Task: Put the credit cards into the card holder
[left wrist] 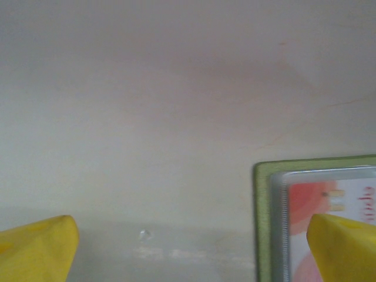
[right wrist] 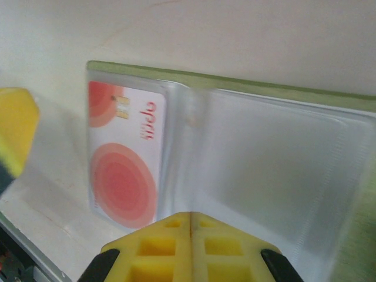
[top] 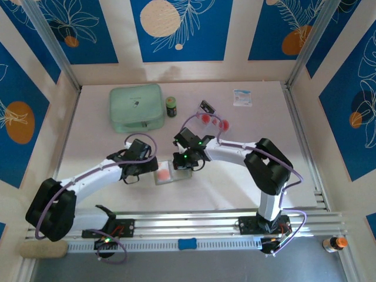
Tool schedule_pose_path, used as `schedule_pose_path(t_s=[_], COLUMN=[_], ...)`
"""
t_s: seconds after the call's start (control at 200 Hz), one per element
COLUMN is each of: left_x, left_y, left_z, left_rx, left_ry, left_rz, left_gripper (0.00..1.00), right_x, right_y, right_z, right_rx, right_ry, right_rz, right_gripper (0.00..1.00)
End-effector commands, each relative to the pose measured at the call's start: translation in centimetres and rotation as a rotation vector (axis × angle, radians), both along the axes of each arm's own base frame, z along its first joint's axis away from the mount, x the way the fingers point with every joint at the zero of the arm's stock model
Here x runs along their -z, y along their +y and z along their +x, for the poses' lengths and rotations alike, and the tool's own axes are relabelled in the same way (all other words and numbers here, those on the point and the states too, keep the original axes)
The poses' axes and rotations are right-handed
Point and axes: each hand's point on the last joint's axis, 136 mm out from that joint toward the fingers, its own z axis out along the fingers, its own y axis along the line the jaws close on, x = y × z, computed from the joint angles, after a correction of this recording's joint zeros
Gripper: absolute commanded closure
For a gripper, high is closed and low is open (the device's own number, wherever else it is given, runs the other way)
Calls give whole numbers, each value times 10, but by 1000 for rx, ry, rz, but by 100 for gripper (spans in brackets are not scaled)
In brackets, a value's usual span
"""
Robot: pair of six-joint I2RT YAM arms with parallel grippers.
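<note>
The card holder (right wrist: 264, 170) lies open toward the near edge of the table (top: 264, 135), with one card (right wrist: 123, 158) already sleeved. The right gripper (right wrist: 191, 220), jaws pressed together, looks like it's pinning the sleeves flat. The left gripper (left wrist: 194, 249) sits spread wide at the holder's left edge, probably ready to help. Spare credit cards (top: 214, 121) lie mid-table.

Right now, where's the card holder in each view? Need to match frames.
Top external: card holder lies open near the middle of the picture, slightly low.
Left wrist: bottom right corner, its green edge showing.
Right wrist: spread open across most of the frame.
Shared landmark: the credit card with red circles in its sleeve.
</note>
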Motion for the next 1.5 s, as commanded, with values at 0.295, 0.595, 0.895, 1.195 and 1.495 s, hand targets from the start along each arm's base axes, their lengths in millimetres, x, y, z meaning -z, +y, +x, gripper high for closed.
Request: schedule_pose_path(t_s=[0.295,0.595,0.895,1.195,1.495], left_x=[-18,-15,-5,5,6], left_y=[-42,-45,-54,-61,-76], left_z=[21,23,25,22,23], left_rx=[70,60,65,71,101], left_ry=[-98,-109,-92,-68,-64], left_rz=[-230,-256,-293,-320,-338], left_gripper=[0,0,0,0,0], right_x=[-7,-1,40,58,61], right_y=[-19,-9,-41,-52,-54], right_z=[9,12,1,-7,-10], right_rx=[30,1,36,57,58], right_ry=[9,22,71,110,117], right_rz=[44,57,-43,-54,-51], right_gripper=[100,100,100,100,100])
